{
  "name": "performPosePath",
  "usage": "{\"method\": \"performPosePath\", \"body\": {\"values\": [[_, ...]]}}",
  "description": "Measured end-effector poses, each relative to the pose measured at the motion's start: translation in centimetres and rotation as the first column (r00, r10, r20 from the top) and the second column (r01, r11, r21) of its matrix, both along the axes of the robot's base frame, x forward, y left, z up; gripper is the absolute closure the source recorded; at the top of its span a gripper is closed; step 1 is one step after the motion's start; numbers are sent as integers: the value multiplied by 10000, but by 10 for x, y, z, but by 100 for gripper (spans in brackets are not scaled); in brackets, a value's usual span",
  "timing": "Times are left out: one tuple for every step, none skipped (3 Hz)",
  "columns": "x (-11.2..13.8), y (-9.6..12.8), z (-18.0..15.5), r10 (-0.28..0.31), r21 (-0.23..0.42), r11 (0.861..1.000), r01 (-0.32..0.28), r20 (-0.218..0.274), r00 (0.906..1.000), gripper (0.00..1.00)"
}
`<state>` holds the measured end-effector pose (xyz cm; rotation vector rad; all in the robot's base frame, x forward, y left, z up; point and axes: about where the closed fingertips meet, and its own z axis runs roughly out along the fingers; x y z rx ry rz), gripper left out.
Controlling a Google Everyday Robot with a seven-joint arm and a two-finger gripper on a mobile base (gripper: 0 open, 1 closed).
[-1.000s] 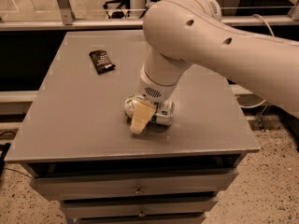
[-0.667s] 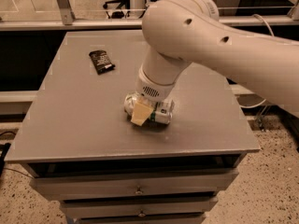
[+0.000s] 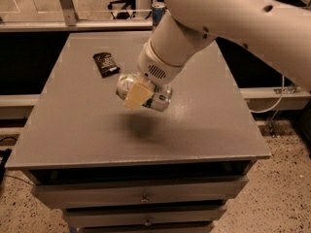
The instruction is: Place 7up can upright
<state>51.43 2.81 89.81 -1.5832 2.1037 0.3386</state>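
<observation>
The 7up can (image 3: 159,99), white and silver with green lettering, lies on its side in my gripper (image 3: 141,94), held in the air above the grey table (image 3: 87,130). Its silver end faces left. A cream fingertip pad (image 3: 136,96) presses on the can's near side. The other finger is hidden behind the can. My big white arm comes in from the upper right. The can's shadow lies on the table just below it.
A small flat black packet (image 3: 106,63) lies on the table at the back left. A slim blue can (image 3: 158,12) stands at the table's far edge, partly hidden by my arm. Drawers run below the table's front edge.
The can was resting on the table in my gripper. Now it is lifted off the surface, still on its side, and carried a little toward the back.
</observation>
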Motion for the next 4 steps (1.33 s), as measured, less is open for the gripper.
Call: {"method": "performPosePath", "body": {"values": [[5,16,47,995,2065,9718,-1140,793,9919,100],[10,21,70,1725,4381,8686,-2315,1706,9701,100],[11,28,78,2207,5673,7554,-3280,2510,9425,100],[9,25,70,2532,6548,6270,-4220,3410,9053,100]]}}
